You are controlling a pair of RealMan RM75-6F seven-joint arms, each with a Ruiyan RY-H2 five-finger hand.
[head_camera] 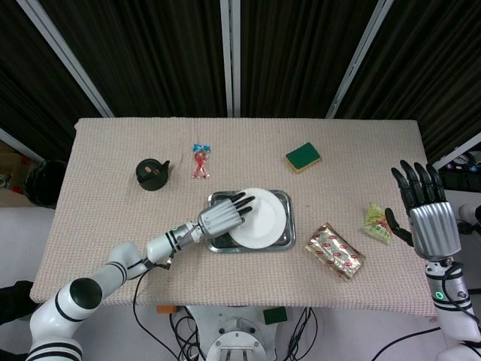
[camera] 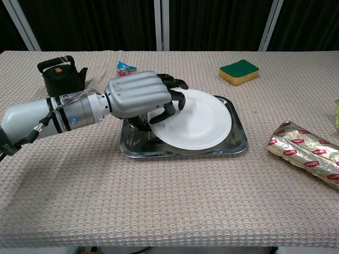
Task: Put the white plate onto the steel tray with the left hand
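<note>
The white plate (head_camera: 261,220) (camera: 200,124) lies low in the steel tray (head_camera: 285,200) (camera: 237,142) near the table's middle, its left side slightly raised. My left hand (head_camera: 222,216) (camera: 139,96) grips the plate's left rim, with its fingers (camera: 175,98) curled over the top; the thumb is hidden underneath. The hand covers the tray's left end. My right hand (head_camera: 425,218) hovers at the table's right edge, fingers spread and holding nothing; it shows only in the head view.
A black kettle-shaped object (head_camera: 152,173) (camera: 60,72) and a red-and-blue packet (head_camera: 201,159) (camera: 125,66) lie behind the left hand. A green sponge (head_camera: 303,156) (camera: 239,71) sits at the back right. A gold-red foil pack (head_camera: 335,251) (camera: 307,152) and a yellow-green packet (head_camera: 376,223) lie to the right.
</note>
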